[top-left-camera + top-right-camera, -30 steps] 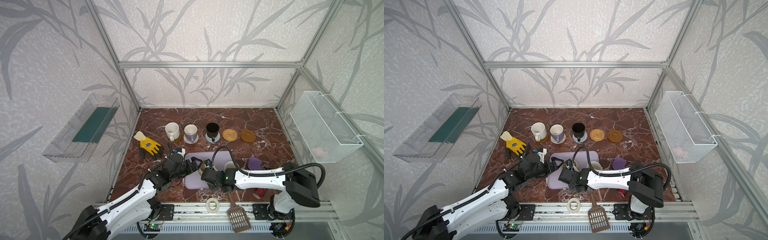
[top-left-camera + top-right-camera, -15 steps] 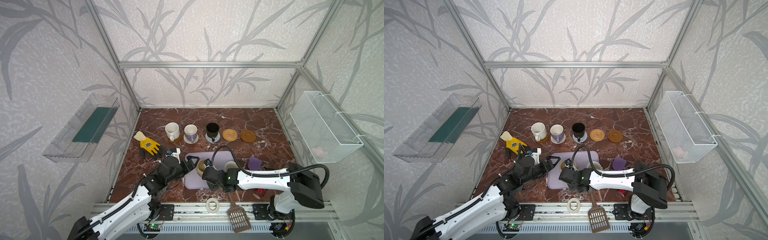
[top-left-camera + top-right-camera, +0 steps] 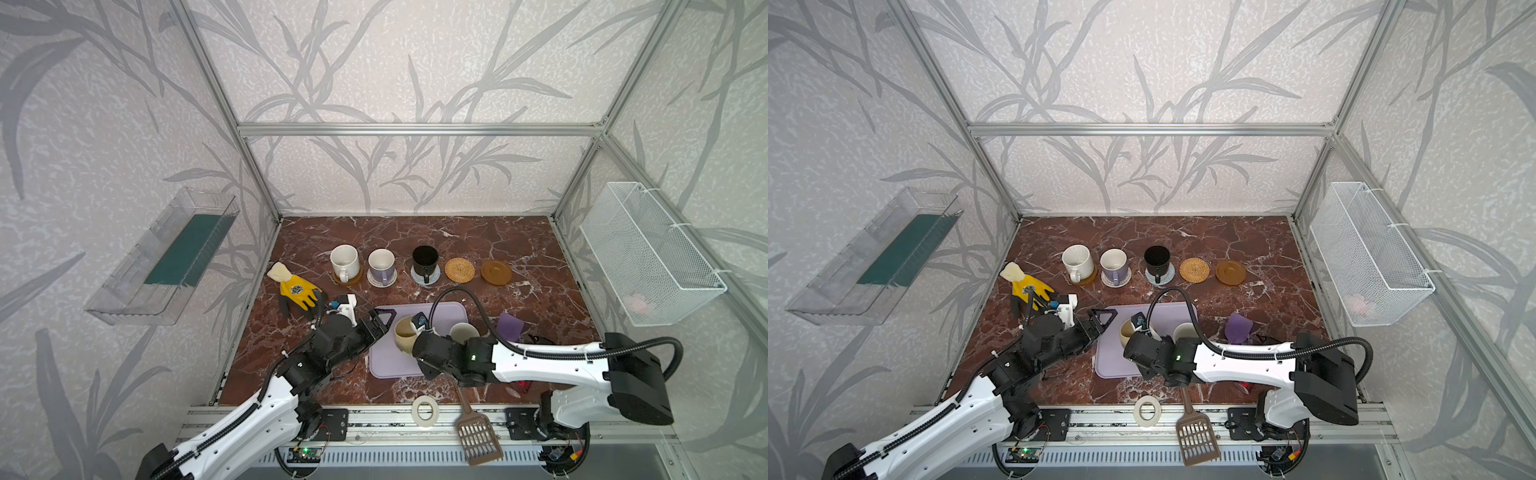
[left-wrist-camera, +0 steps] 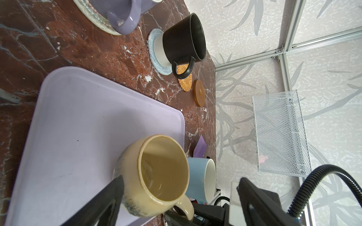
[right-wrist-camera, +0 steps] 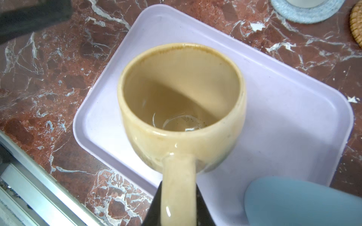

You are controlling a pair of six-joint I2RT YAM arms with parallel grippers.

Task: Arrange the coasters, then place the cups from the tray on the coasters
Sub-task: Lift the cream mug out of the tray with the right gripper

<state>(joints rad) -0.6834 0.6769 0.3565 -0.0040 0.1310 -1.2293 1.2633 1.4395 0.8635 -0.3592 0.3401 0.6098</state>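
L end effector [image 3: 382, 326] back, wide open, empty, cream mug [image 3: 404, 332] just ahead; R end effector [image 5: 178, 203] tight on its handle.

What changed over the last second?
Left arm drew its rear links back and lower; the open left gripper barely shifted beside the cream cup. Right gripper stayed shut on that cup's handle, over the tray. Blue cup and everything else unmoved.
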